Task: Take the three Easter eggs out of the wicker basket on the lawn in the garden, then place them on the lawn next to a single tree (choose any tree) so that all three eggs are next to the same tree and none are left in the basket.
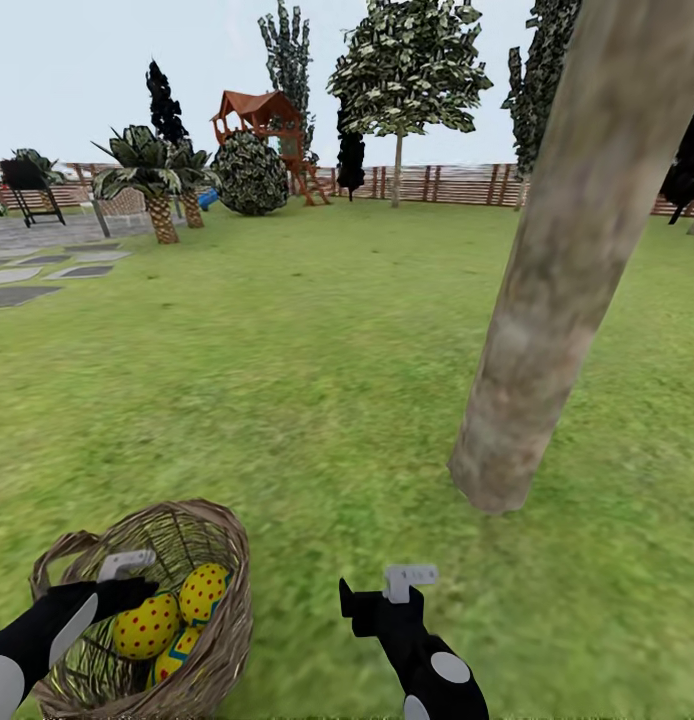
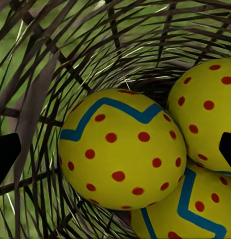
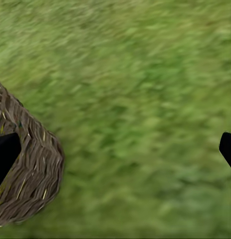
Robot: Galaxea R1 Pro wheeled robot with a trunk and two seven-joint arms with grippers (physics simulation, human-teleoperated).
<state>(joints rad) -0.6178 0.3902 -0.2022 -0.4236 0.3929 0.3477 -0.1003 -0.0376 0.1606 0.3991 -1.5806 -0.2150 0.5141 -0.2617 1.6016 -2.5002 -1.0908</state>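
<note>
Head view: wicker basket (image 1: pixel 202 640) lies tipped on the lawn (image 1: pixel 317 400) at lower left, its mouth facing up and toward the camera. Three Easter eggs sit inside, clustered and touching — one nearest the left arm (image 1: pixel 145 626), one higher toward the rim (image 1: pixel 204 590), one lowest and partly hidden (image 1: pixel 177 652). All yellow with red dots; blue zigzag bands are visible in the left wrist view.

Left gripper (image 1: pixel 127 585) reaches into the basket mouth, just beside the nearest egg. Left wrist view: that egg (image 2: pixel 122 149) lies centred between the two dark fingertips (image 2: pixel 6 154), which stand wide apart at the frame edges with wicker weave showing between the fingertip and the shell — jaws spread, nothing gripped. A second egg (image 2: pixel 210 114) and a third (image 2: pixel 190 209) press against it.

Right gripper (image 1: pixel 372 600) hovers over bare grass, beside the basket on its right. Right wrist view: fingertips (image 3: pixel 5 154) far apart — released, empty; grass (image 3: pixel 140 114) below, the basket's woven wall (image 3: pixel 33 169) at one side.

The tree (image 1: pixel 562 270) — thick mottled grey-tan trunk — meets the lawn ahead and to the right of the right gripper, well clear of the basket.

Background: brown slat fence (image 1: pixel 457 183), palms (image 1: pixel 157 185), round bush (image 1: pixel 252 175), red-roofed play structure (image 1: pixel 267 120), grey paving (image 1: pixel 47 265) at far left.
</note>
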